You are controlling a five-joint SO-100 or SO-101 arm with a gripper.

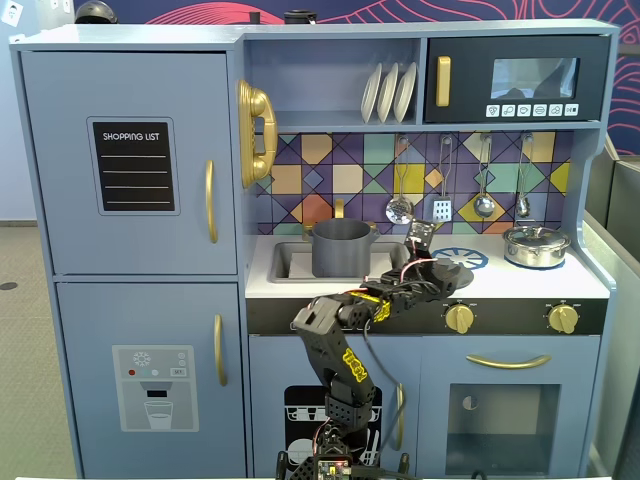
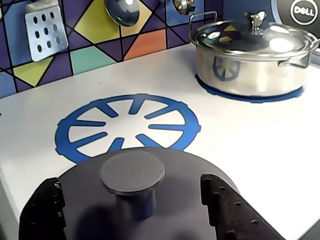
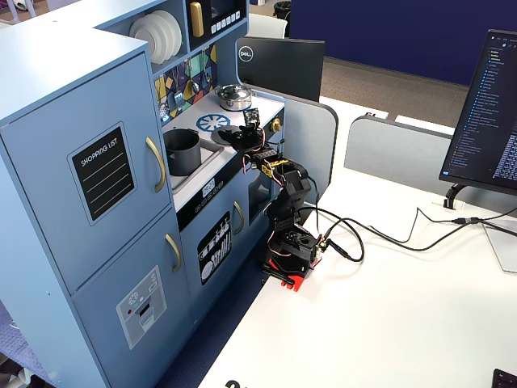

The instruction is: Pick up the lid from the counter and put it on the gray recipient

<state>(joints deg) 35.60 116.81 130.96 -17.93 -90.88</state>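
The lid (image 2: 185,172) is a flat dark-gray disc with a round knob (image 2: 132,172). It lies on the white counter and overlaps the near edge of the blue burner print (image 2: 127,125). My gripper (image 2: 132,186) is open over it, with one black finger on each side of the knob and apart from it. In both fixed views the lid (image 1: 447,271) (image 3: 229,132) sits to the right of the tall gray pot (image 1: 342,247) (image 3: 182,151), which stands in the sink. The gripper (image 1: 425,262) (image 3: 246,137) reaches over the counter's front edge.
A shiny silver lidded pot (image 2: 247,57) stands on the far-right burner (image 1: 536,245). Utensils (image 1: 440,205) hang on the tiled back wall above the counter. Yellow stove knobs (image 1: 459,318) sit below the counter edge. The sink wall (image 1: 290,262) surrounds the gray pot.
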